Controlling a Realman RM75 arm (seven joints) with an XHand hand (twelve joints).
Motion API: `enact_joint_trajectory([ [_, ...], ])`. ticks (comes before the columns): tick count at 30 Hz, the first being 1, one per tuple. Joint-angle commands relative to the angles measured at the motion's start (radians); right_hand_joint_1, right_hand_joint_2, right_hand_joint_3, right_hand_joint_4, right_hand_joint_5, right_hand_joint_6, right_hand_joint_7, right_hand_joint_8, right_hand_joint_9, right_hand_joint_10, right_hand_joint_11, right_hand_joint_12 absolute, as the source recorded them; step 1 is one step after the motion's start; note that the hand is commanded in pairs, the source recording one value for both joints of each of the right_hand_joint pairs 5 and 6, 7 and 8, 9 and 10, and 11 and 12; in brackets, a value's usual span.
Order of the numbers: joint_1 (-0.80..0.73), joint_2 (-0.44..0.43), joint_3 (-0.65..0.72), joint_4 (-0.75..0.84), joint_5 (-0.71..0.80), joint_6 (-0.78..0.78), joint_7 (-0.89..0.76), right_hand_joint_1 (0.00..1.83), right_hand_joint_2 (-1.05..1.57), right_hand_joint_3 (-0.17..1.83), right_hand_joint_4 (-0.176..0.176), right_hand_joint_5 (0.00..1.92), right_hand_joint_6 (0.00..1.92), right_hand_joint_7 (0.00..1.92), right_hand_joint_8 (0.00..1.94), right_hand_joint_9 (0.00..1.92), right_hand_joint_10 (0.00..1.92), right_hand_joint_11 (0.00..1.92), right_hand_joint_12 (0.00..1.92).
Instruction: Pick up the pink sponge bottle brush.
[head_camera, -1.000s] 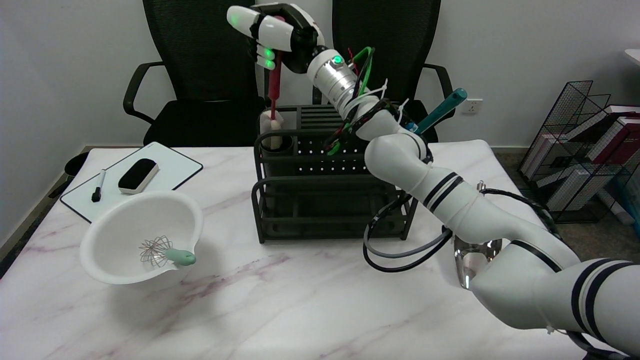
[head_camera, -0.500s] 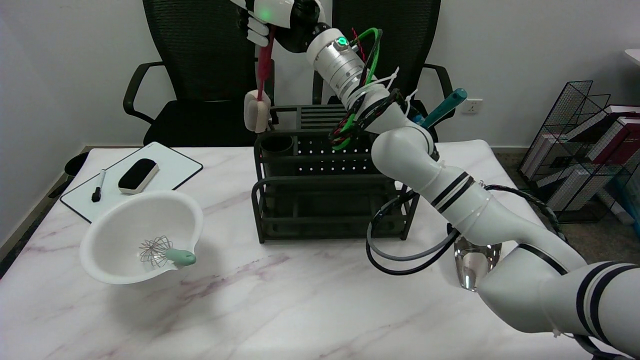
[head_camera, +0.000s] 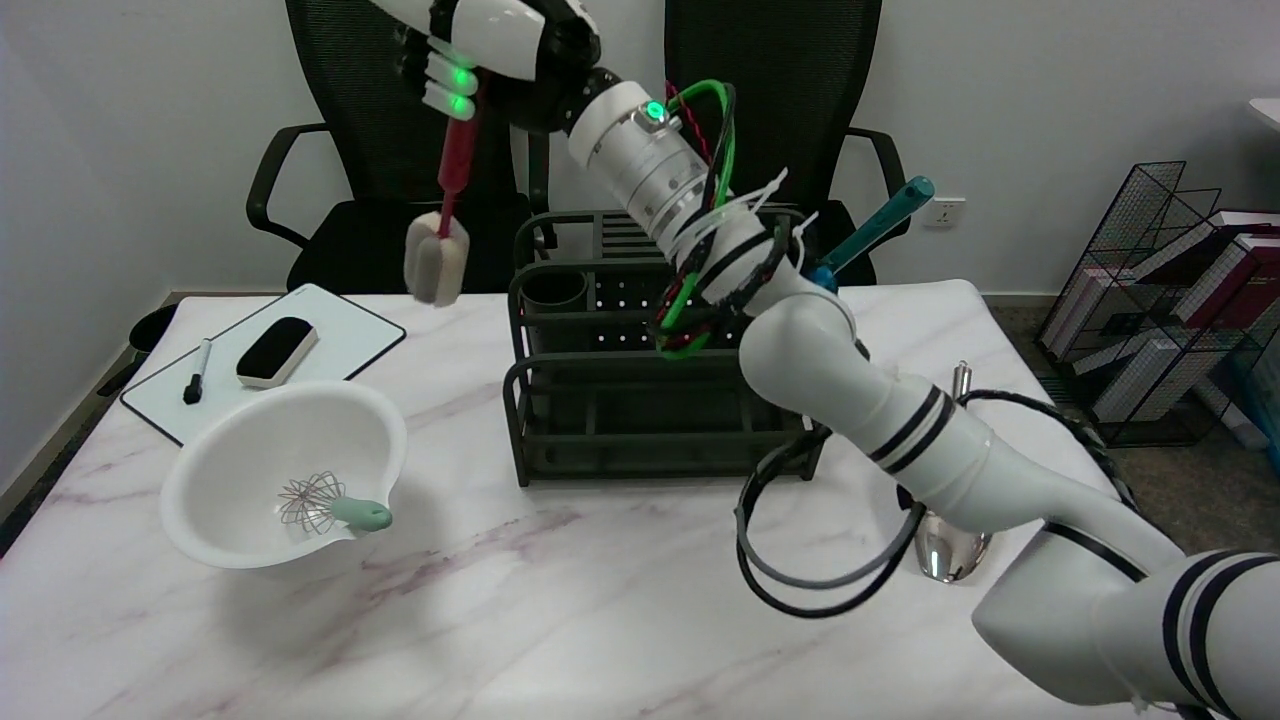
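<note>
The pink sponge bottle brush with a dark red handle (head_camera: 447, 215) is gripped near its top by the closed fingers of the black-and-white right hand (head_camera: 490, 45) and is held in the air, sponge end down. It is hung left of the black metal rack (head_camera: 640, 400), above the marble table's (head_camera: 560, 600) far edge, near the white whiteboard (head_camera: 340, 335).

whisk (head_camera: 330, 506) in bowl (head_camera: 235, 450), rack (head_camera: 640, 400) right, whiteboard (head_camera: 340, 335) behind
</note>
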Motion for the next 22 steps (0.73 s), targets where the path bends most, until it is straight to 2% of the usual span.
enact_joint_trajectory([
  [1, -0.437, 0.044, -0.048, 0.360, 0.056, 0.157, -0.017, 1.06, 1.57, 0.35, 0.000, 1.92, 1.92, 1.92, 1.92, 1.92, 1.92, 1.92, 1.92],
  [6, -0.646, 0.077, -0.031, 0.411, -0.030, 0.286, -0.074, 1.06, 1.57, 0.37, 0.000, 1.92, 1.92, 1.92, 1.92, 1.92, 1.92, 1.92, 1.92],
  [9, -0.734, 0.117, -0.040, 0.401, -0.086, 0.411, -0.071, 1.05, 1.57, 0.37, 0.000, 1.92, 1.92, 1.92, 1.92, 1.92, 1.92, 1.92, 1.92],
  [13, -0.814, 0.185, -0.038, 0.401, -0.120, 0.503, -0.077, 1.04, 1.57, 0.37, 0.000, 1.92, 1.92, 1.92, 1.92, 1.92, 1.92, 1.92, 1.92],
  [14, -0.832, 0.203, -0.070, 0.446, -0.132, 0.550, -0.053, 1.04, 1.57, 0.37, 0.000, 1.92, 1.92, 1.92, 1.92, 1.92, 1.92, 1.92, 1.92],
  [15, -0.853, 0.213, -0.161, 0.574, -0.129, 0.608, 0.013, 1.04, 1.57, 0.37, 0.000, 1.92, 1.92, 1.92, 1.92, 1.92, 1.92, 1.92, 1.92],
  [16, -0.839, 0.224, -0.041, 0.401, -0.144, 0.581, -0.077, 1.05, 1.57, 0.38, 0.000, 1.92, 1.92, 1.92, 1.92, 1.92, 1.92, 1.92, 1.92],
  [22, -0.885, 0.237, -0.028, 0.349, -0.143, 0.707, -0.077, 1.04, 1.57, 0.39, 0.000, 1.92, 1.92, 1.92, 1.92, 1.92, 1.92, 1.92, 1.92],
])
